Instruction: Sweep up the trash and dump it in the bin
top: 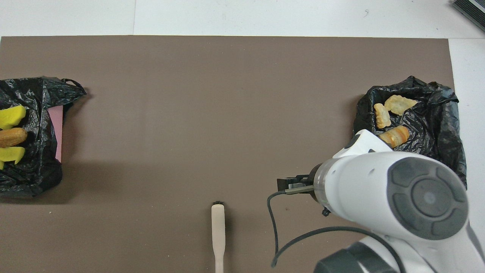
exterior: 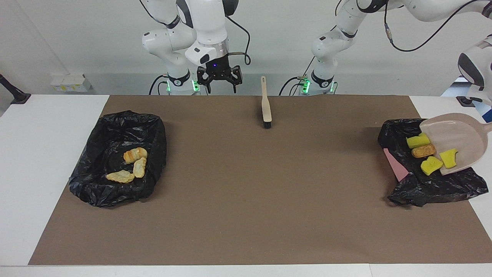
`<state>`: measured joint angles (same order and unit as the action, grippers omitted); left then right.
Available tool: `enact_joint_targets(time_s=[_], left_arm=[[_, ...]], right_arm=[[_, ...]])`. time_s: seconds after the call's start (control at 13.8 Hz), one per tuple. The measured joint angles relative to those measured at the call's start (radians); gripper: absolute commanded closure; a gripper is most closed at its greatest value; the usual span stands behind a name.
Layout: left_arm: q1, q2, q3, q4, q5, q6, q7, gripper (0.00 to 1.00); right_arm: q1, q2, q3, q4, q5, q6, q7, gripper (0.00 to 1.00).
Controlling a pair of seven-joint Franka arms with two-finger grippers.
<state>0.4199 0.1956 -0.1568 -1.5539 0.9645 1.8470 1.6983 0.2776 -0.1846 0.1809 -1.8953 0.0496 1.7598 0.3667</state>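
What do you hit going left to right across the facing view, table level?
Black bag holding three bread lumps → open right gripper hanging above the mat's edge → brush lying on the mat → black bag with pink liner showing, yellow sponge chunks and brown nugget sliding in → tilted dustpan.

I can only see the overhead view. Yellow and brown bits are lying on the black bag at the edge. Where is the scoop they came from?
Observer: A beige plastic dustpan hangs tilted, lip down, over that crumpled black bag.
Operator: Is it all tipped out?
Observer: Not quite. One bright yellow sponge chunk sits at the pan's lip.
Operator: The big white arm hides its own hand!
Observer: The right gripper is open and holds nothing.
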Motion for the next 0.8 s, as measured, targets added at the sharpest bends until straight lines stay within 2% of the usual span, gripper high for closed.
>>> enact_joint_targets(time_s=[0.36,0.58,0.8], left_arm=[[-0.050,-0.073,-0.004,-0.004,0.013,-0.058,-0.014,1.00],[-0.081,-0.081,-0.009,-0.012,-0.096,-0.089,-0.105,1.00],[-0.118,-0.081,-0.010,-0.017,-0.266,-0.136,-0.268,1.00]], right_arm=[[-0.128,0.101,-0.005,0.202,-0.046,-0.124,-0.058,0.00],[-0.132,0.175,-0.005,0.303,-0.097,-0.167,-0.049,0.00],[-0.144,0.196,-0.005,0.329,-0.098,-0.170,0.052,0.00]])
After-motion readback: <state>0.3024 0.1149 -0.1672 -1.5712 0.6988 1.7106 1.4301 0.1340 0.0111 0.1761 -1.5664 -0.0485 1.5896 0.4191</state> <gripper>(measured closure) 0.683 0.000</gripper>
